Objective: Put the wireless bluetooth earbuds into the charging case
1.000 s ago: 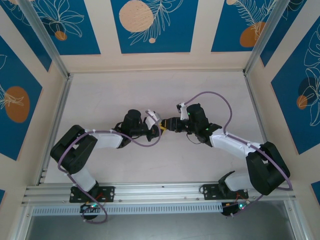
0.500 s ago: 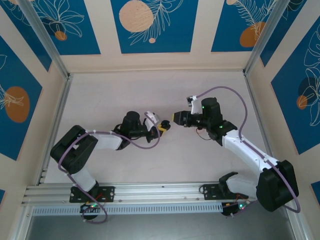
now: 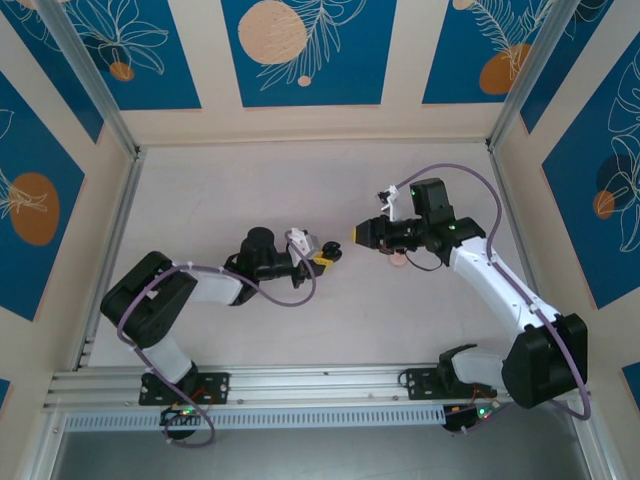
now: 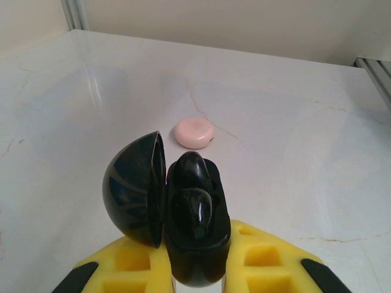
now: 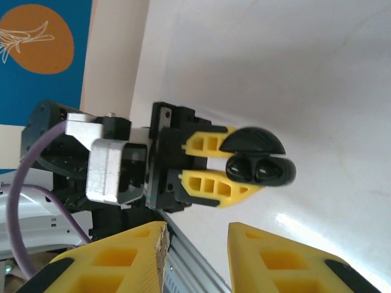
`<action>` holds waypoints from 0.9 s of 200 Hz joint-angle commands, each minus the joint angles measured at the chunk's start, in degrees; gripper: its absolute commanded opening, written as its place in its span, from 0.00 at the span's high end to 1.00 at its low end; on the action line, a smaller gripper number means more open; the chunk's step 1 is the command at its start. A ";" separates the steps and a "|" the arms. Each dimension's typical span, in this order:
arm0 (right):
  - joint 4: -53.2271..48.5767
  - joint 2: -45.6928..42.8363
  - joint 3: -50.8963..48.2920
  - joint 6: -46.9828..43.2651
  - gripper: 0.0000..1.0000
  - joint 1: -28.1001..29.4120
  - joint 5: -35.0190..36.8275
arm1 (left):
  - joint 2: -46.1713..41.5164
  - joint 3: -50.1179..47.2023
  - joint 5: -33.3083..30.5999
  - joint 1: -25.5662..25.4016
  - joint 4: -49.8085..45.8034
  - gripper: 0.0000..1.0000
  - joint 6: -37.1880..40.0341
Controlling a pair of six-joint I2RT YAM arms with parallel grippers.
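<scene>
My left gripper (image 3: 326,257) is shut on the charging case (image 4: 194,244), a black round case held above the table with its lid (image 4: 131,189) swung open to the left. Glossy black earbuds sit in the case's body; one earbud (image 4: 197,210) faces the left wrist camera. The right wrist view shows the case (image 5: 287,173) held between the left gripper's yellow fingers (image 5: 211,186), with two earbuds (image 5: 243,168) side by side inside it. My right gripper (image 3: 357,233) hangs a short way to the right of the case. It (image 5: 195,238) is open, with nothing between its fingers.
A flat pale-pink disc (image 3: 398,262) lies on the white table under the right arm, also seen beyond the case (image 4: 194,132). Aluminium rails (image 3: 320,385) edge the near side, and the walls stand well back.
The right arm has drawn back to the right, away from the case, and its jaws have narrowed a little. The left gripper has stayed shut on the case, shifting slightly.
</scene>
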 commanded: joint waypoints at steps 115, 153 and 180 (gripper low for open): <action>-5.58 10.56 5.73 3.31 0.71 4.63 0.31 | -1.64 -1.44 2.02 0.26 2.66 0.91 2.75; -5.80 12.44 6.05 3.04 0.72 5.29 2.58 | -2.17 -1.43 1.87 0.25 1.64 0.90 3.12; -5.46 13.48 6.05 2.95 0.73 5.38 2.82 | -2.25 -1.33 1.84 0.26 1.10 0.90 3.44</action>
